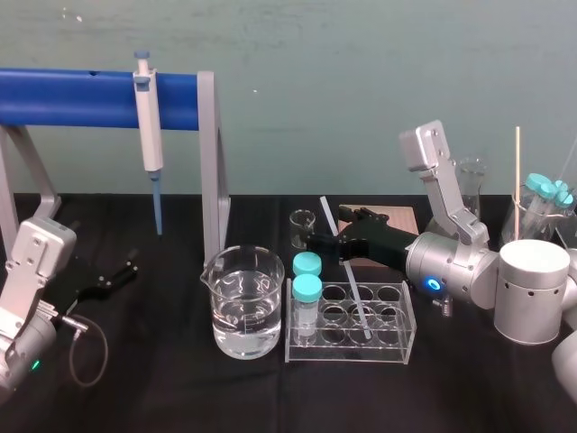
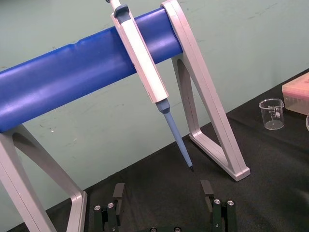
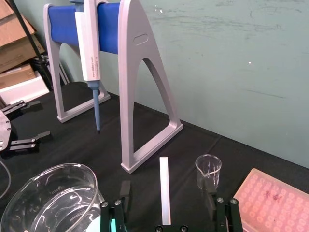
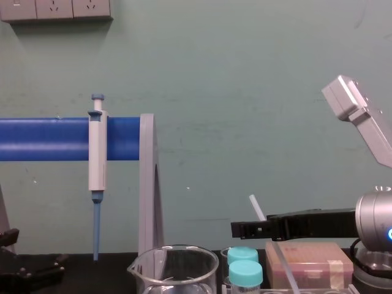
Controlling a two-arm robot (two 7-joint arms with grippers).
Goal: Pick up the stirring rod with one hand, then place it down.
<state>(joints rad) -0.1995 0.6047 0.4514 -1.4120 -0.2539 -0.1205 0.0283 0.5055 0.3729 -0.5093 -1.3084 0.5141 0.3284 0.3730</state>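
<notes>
The stirring rod [image 1: 347, 275] is a thin translucent white stick. It leans up and back out of the clear tube rack [image 1: 407, 336] and shows as a pale strip [image 3: 165, 193] in the right wrist view. My right gripper [image 1: 315, 242] reaches in from the right at the rod's upper part. Its black fingers [image 3: 124, 193] stand wide apart on either side of the rod without touching it. In the chest view the rod's top [image 4: 256, 207] pokes up just above the right gripper [image 4: 244, 229]. My left gripper [image 1: 115, 275] rests open on the table at the far left, with nothing between its fingers [image 2: 118, 194].
A large beaker of water [image 1: 242, 302] stands left of the rack, which holds two teal-capped tubes [image 1: 306, 290]. A small empty beaker [image 1: 302, 227] and a pink tip box [image 3: 273, 205] sit behind. A pipette [image 1: 149, 135] hangs on the blue stand [image 1: 81, 97]. Glassware [image 1: 532, 207] crowds the right edge.
</notes>
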